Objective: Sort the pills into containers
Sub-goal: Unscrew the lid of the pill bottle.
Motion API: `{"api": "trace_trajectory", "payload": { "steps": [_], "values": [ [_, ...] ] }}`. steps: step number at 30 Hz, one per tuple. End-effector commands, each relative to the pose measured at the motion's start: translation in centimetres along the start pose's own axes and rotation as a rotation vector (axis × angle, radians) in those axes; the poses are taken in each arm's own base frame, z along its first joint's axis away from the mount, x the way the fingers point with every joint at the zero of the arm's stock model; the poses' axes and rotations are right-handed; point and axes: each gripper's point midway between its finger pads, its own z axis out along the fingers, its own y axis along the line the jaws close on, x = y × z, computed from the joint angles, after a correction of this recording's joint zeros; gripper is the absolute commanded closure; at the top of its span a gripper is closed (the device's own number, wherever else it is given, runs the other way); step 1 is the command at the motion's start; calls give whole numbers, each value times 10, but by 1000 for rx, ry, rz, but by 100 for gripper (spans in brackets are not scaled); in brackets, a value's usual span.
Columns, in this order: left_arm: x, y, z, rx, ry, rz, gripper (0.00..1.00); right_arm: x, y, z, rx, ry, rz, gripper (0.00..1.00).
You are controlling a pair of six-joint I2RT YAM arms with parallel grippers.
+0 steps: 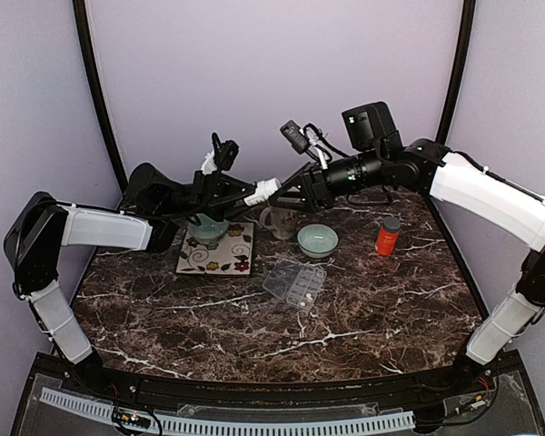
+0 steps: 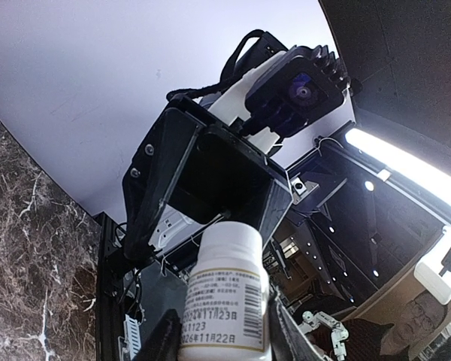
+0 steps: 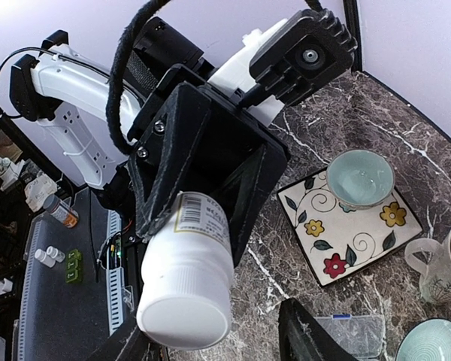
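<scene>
Closest to us in the right wrist view are the right gripper's (image 3: 218, 340) own dark fingers (image 3: 310, 331), standing apart on either side of the flat end of a white bottle (image 3: 186, 278). There is a clear gap on one side, so we read this pincer as released and not clasping the bottle. The left gripper (image 2: 225, 342) is clenched on the labelled body of the same bottle, one finger on each flank, and holds it out level above the table (image 1: 363, 309) towards the right arm. From above, we see the two grippers meet nose to nose in mid-air over the far part of the marble top, with the bottle between them.

Below them, the clear pill box (image 1: 295, 283) lies flat on the table with its lid open, just in front of a pale green bowl (image 1: 318, 241). We make out a few pale specks, the pills (image 1: 300, 293), in its compartments, but they are too small for us to tell which ones. A second green bowl (image 1: 205, 232) sits on a flowered tile (image 1: 227, 256) to the left. A mug (image 1: 277, 223) stands between the bowls, and an orange bottle (image 1: 387, 236) stands well off to the right.
</scene>
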Motion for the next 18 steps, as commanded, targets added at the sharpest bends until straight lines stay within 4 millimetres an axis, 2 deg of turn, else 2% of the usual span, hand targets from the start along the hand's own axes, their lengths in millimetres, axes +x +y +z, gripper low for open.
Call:
{"api": "trace_trajectory", "payload": {
  "steps": [1, 13, 18],
  "values": [
    [0, -26, 4, 32, 27, 130, 100, -13, 13, -11, -13, -49, 2, 46],
    [-5, -6, 1, -107, -10, 237, 100, -3, 23, -28, -9, -48, 106, 44],
    [-5, -1, -1, -163, -17, 293, 100, -8, 12, -29, 19, -63, 220, 44]
  ]
}}
